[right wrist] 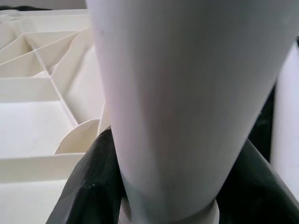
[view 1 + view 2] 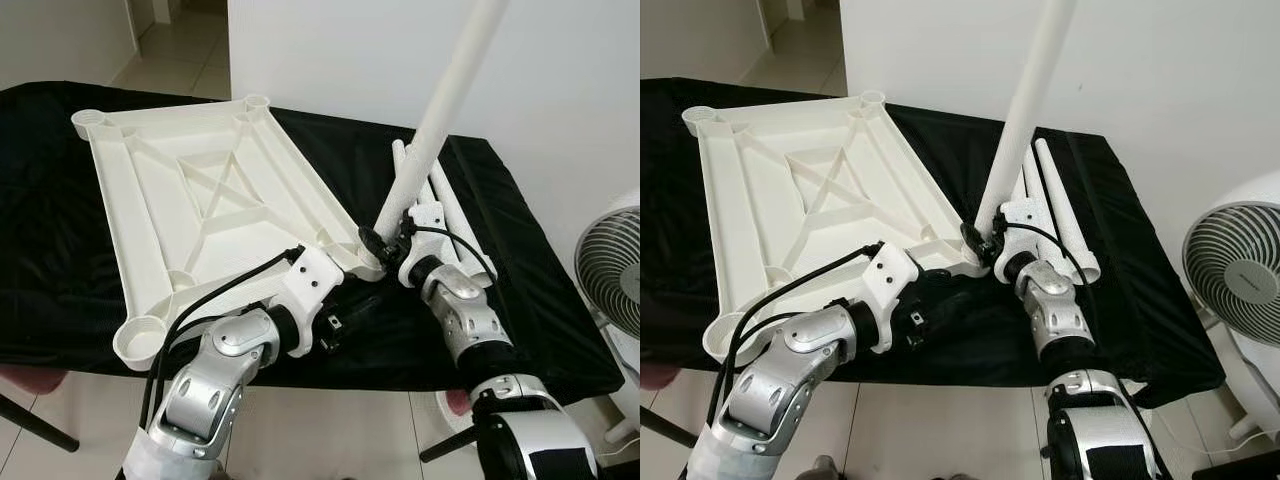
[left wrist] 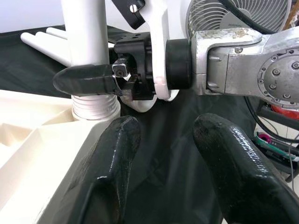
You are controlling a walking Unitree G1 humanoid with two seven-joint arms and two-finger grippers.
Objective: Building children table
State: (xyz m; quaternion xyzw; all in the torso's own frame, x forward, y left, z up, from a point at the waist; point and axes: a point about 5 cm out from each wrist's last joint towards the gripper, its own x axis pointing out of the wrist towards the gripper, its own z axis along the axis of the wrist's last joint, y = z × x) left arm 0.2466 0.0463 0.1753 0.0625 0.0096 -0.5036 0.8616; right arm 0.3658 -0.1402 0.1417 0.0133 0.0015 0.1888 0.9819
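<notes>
Lying upside down on the black-draped desk [image 2: 560, 330], the white tabletop [image 2: 200, 190] is being fitted with a leg.

At its 4 o'clock corner the leg [image 2: 440, 110] is gripped upright by the right claw [image 2: 378, 243]; spare legs [image 2: 1065, 215] lie beside it. The left claw [image 3: 163, 163] is held unclenched at that corner.

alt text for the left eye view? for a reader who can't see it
The right gripper clamps a long white plastic table leg, tilted, its lower end at a corner socket of the upside-down white plastic tabletop on a black cloth-covered table. The left gripper sits open by the tabletop's near edge; spare white legs lie to the right.
</notes>
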